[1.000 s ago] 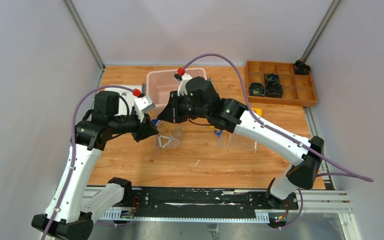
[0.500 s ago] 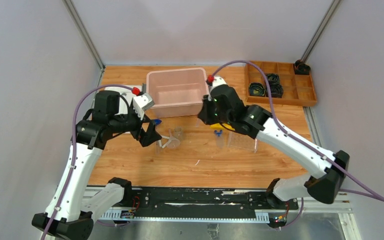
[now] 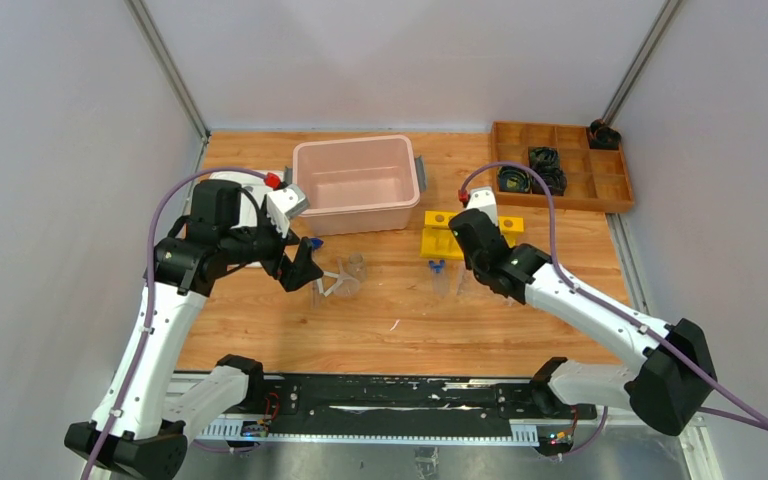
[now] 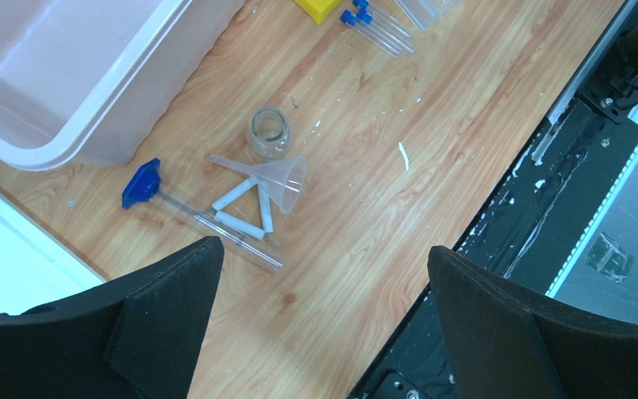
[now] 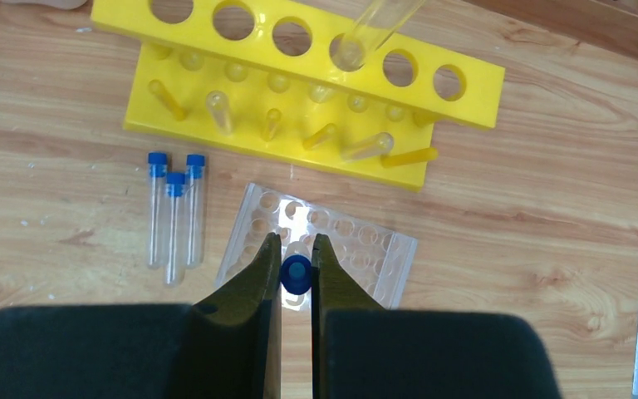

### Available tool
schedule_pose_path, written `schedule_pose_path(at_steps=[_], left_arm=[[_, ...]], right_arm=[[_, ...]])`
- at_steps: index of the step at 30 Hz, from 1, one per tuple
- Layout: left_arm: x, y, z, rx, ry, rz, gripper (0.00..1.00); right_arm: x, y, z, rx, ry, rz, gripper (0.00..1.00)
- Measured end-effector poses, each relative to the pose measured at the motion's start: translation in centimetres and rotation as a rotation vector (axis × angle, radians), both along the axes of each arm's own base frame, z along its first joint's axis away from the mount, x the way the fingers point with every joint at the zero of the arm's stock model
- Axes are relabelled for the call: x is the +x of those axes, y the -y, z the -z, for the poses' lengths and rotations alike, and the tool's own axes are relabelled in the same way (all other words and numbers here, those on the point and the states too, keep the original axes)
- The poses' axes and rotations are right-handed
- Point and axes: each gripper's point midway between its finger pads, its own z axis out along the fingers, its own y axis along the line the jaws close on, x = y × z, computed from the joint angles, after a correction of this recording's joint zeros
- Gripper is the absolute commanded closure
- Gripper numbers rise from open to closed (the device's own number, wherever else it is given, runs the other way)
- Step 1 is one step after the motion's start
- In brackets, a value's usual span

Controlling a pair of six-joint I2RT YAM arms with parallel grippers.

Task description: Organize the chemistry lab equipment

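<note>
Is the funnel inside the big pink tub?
No, the funnel lies on its side on the wooden table, beside the clear beaker, outside the pink tub.

Right wrist view first: the right gripper (image 5: 296, 243) pinches a capped tube (image 5: 296, 275), and only its blue cap shows, the body hidden straight below. The fingers cover the near edge of the clear rack (image 5: 341, 249), just in front of the yellow six-hole tube rack (image 5: 245, 133). A standing tube (image 5: 380, 23) in that yellow rack runs off the top edge. Up top, the right arm (image 3: 580, 300) buries the yellow rack's middle and nearly all the clear rack. Well in front of the yellow rack, a pale sliver (image 3: 395, 325), too small to identify. Left wrist view: just one yellow corner at the top edge.
</note>
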Motion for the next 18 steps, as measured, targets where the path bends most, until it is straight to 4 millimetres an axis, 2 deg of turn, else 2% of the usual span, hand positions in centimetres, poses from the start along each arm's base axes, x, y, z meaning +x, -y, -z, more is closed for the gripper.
schedule_pose_path(at_steps=[7,18], left_arm=[[0.0,0.0,0.0,0.001,-0.001,0.0,0.0],[0.0,0.0,0.0,0.001,0.0,0.001,0.0]], right_arm=[[1.3,-0.4,1.0,-0.003,0.004,0.027,1.0],[1.4,-1.0,2.9,0.032,-0.046,0.022,1.0]])
